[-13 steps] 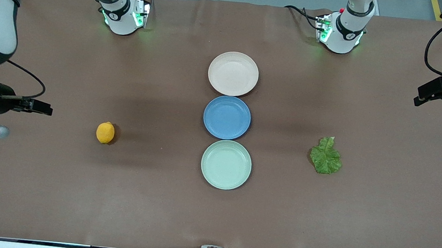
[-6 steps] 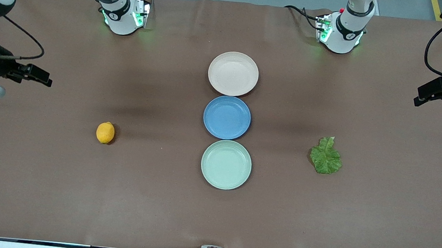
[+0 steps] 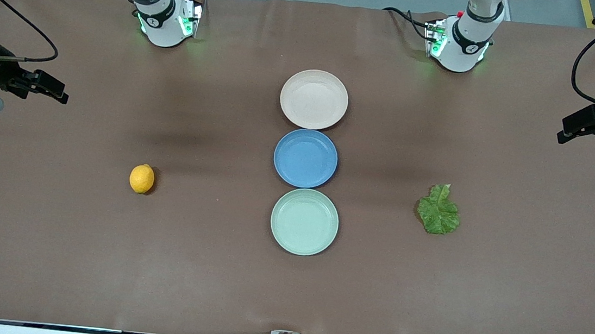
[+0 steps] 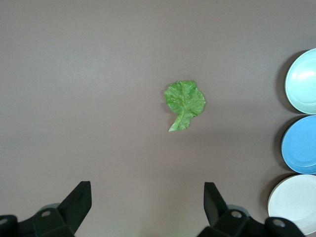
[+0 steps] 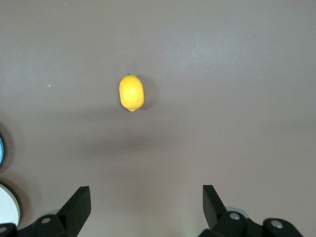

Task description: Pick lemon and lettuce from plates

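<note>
Smooth oval lemon (image 3: 142, 179), crinkled lettuce (image 3: 439, 210) leaf on cloth-covered table (image 3: 103, 257)

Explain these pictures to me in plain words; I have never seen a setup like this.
Two white robot arms stand at a brown-covered table, filmed from high across it; the other two pictures come from cameras on each arm's wrist. The left gripper hangs open above the crinkled green lettuce leaf; the right gripper hangs open above the small yellow-orange lemon. Both lie on the bare cloth. Between them runs a row of three empty round plates: pale beige-pink, blue, mint green. Nothing is held.
</note>
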